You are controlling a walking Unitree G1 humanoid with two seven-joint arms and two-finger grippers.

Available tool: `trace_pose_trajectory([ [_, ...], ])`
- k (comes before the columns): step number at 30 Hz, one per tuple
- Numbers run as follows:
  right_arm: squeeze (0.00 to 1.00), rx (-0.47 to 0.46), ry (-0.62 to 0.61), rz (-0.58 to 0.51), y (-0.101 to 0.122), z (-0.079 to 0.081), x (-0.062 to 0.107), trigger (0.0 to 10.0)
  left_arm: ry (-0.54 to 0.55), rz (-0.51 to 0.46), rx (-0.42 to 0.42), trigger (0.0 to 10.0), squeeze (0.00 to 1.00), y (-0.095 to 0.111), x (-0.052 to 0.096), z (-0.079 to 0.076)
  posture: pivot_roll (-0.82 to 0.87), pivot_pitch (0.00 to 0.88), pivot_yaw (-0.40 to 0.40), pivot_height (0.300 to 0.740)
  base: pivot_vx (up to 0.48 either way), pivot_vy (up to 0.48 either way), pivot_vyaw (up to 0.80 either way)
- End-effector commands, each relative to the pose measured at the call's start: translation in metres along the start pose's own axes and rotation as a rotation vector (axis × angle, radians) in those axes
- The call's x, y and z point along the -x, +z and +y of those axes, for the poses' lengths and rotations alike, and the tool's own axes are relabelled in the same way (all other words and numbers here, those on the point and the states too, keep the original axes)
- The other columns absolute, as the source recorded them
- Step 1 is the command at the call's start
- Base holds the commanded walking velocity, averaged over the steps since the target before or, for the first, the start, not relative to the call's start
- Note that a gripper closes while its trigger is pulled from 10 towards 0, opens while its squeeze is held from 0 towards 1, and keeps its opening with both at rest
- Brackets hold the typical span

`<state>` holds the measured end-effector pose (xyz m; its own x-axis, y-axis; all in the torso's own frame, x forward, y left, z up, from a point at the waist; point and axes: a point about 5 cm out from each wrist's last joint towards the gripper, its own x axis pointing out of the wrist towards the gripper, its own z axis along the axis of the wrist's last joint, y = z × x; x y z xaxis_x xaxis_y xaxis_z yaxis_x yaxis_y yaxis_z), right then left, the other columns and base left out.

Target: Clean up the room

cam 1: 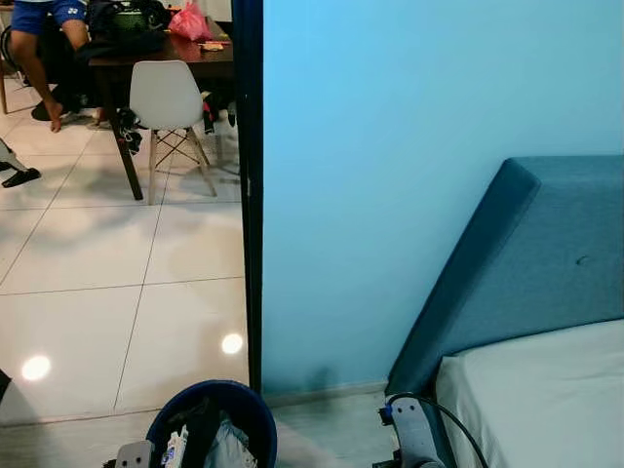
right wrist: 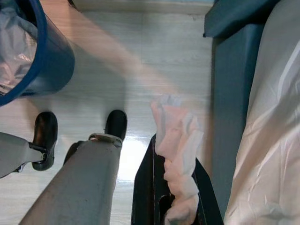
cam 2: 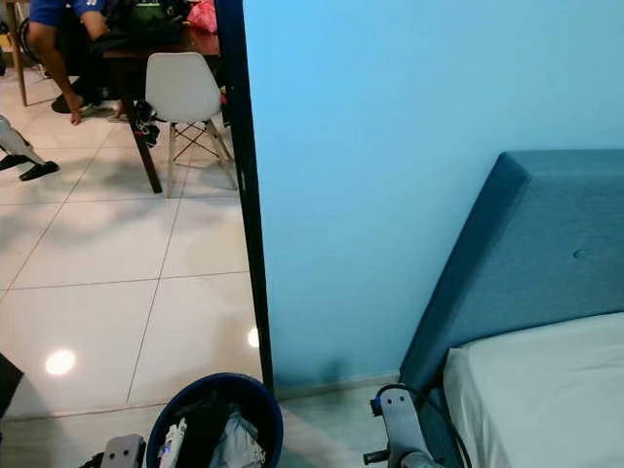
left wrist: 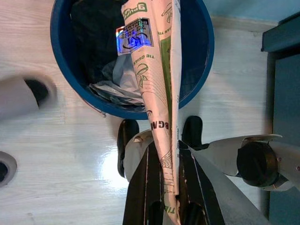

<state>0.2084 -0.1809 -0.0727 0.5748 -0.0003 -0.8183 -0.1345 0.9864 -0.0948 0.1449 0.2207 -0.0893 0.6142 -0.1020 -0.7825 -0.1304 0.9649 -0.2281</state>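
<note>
Left gripper (left wrist: 166, 206) has its black fingers clamped on a long white printed paper package (left wrist: 157, 93), which sticks out from between the jaws with its far end over the round dark blue waste bin (left wrist: 201, 61), near left on the pale floor. The bin already holds crumpled plastic; its near edge is cut off in the head views. To the right, the right gripper (right wrist: 176, 206) is pinched on a crumpled white tissue wad (right wrist: 180, 140), beside the teal upholstered bed frame (cam 1: 546, 253). Its fingertips are buried in tissue.
</note>
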Motion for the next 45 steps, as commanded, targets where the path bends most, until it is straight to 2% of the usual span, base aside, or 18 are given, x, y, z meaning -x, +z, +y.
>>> trace_pose_trajectory([
  [1, 0.0, -0.01, -0.006, 0.019, -0.006, -0.001, 0.001, 10.0, -0.004, -0.034, -0.017, 10.0, 0.0, 0.02, -0.008, -0.008, -0.03, 0.069, -0.072, 0.74, 0.0, 0.0, 0.0],
  [2, 0.0, -0.01, -0.006, 0.019, -0.006, -0.001, 0.001, 10.0, -0.004, -0.034, -0.017, 10.0, 0.0, 0.02, -0.008, -0.008, -0.03, 0.069, -0.072, 0.74, 0.0, 0.0, 0.0],
  [3, 0.0, -0.01, -0.008, 0.019, -0.007, -0.002, 0.001, 10.0, -0.005, -0.103, -0.038, 10.0, 0.07, 0.047, -0.016, -0.018, -0.04, 0.07, -0.073, 0.74, 0.0, 0.0, 0.0],
  [4, 0.0, -0.01, -0.011, 0.02, -0.008, -0.003, 0.001, 10.0, -0.006, -0.206, -0.05, 10.0, 0.49, 0.084, -0.022, -0.028, -0.04, 0.072, -0.075, 0.74, 0.0, 0.0, 0.0],
  [5, 0.0, -0.01, -0.011, 0.02, -0.008, -0.003, 0.001, 10.0, -0.006, -0.206, -0.05, 10.0, 0.49, 0.084, -0.022, -0.028, -0.04, 0.072, -0.075, 0.74, 0.0, 0.0, 0.0],
  [6, 0.0, -0.01, -0.011, 0.02, -0.008, -0.004, 0.001, 10.0, 0.004, -0.239, -0.059, 10.0, 1.0, 0.093, -0.022, -0.029, -0.04, 0.072, -0.075, 0.74, 0.0, 0.0, 0.0],
  [10, 0.0, -0.008, -0.013, 0.022, -0.01, -0.005, 0.002, 10.0, 0.002, -0.299, -0.028, 10.0, 1.0, 0.113, -0.022, -0.033, -0.05, 0.074, -0.077, 0.74, 0.0, 0.0, 0.0],
  [16, 0.0, -0.006, -0.015, 0.025, -0.011, -0.007, 0.002, 10.0, -0.011, -0.297, -0.002, 10.0, 1.0, 0.119, -0.023, -0.035, -0.05, 0.075, -0.079, 0.74, 0.0, 0.0, 0.0],
  [26, 0.0, -0.003, -0.016, 0.026, -0.01, -0.008, 0.002, 10.0, 0.024, -0.191, -0.033, 10.0, 1.0, 0.092, -0.022, -0.025, -0.05, 0.081, -0.08, 0.74, 0.0, 0.0, 0.0],
  [31, 0.0, 0.006, -0.01, 0.022, -0.008, -0.008, 0.002, 10.0, 0.095, -0.103, -0.023, 10.0, 1.0, 0.06, -0.017, -0.01, -0.03, 0.082, -0.086, 0.74, 0.0, 0.0, 0.0],
  [32, 0.0, 0.011, -0.006, 0.008, -0.004, -0.008, 0.001, 10.0, 0.129, -0.07, -0.029, 10.0, 0.49, 0.05, -0.014, -0.004, -0.03, 0.081, -0.087, 0.74, 0.0, 0.0, 0.0],
  [33, 0.0, 0.011, -0.006, 0.008, -0.004, -0.008, 0.001, 10.0, 0.129, -0.07, -0.029, 10.0, 0.49, 0.05, -0.014, -0.004, -0.03, 0.081, -0.087, 0.74, 0.0, 0.0, 0.0],
  [34, 0.0, 0.021, 0.003, -0.025, 0.006, -0.007, 0.0, 10.0, 0.163, -0.033, -0.04, 10.0, 0.0, 0.039, -0.012, 0.0, -0.02, 0.083, -0.086, 0.74, 0.0, 0.0, 0.0],
  [36, 0.0, 0.021, 0.003, -0.025, 0.006, -0.007, 0.0, 10.0, 0.163, -0.033, -0.04, 10.0, 0.0, 0.039, -0.012, 0.0, -0.02, 0.083, -0.086, 0.74, 0.0, 0.0, 0.0],
  [38, 0.0, 0.042, 0.106, -0.133, 0.04, 0.005, -0.002, 10.0, 0.239, 0.046, -0.09, 10.0, 0.0, 0.017, -0.007, 0.006, -0.01, 0.084, -0.088, 0.74, 0.0, 0.0, 0.0],
  [42, 0.0, 0.079, 0.231, -0.202, 0.065, 0.022, -0.001, 10.0, 0.277, 0.081, -0.108, 10.0, 0.0, 0.006, -0.003, 0.009, -0.01, 0.085, -0.092, 0.74, 0.0, 0.0, 0.0],
  [44, 0.0, 0.129, 0.278, -0.219, 0.074, 0.031, -0.001, 10.0, 0.29, 0.091, -0.102, 10.0, 0.0, 0.001, -0.002, 0.011, 0.01, 0.085, -0.096, 0.74, 0.0, 0.0, 0.79],
  [45, 0.0, 0.192, 0.358, -0.23, 0.086, 0.046, 0.001, 10.0, 0.308, 0.103, -0.078, 10.0, 0.0, -0.006, 0.001, 0.013, 0.04, 0.088, -0.105, 0.74, 0.0, 0.0, 0.79],
])
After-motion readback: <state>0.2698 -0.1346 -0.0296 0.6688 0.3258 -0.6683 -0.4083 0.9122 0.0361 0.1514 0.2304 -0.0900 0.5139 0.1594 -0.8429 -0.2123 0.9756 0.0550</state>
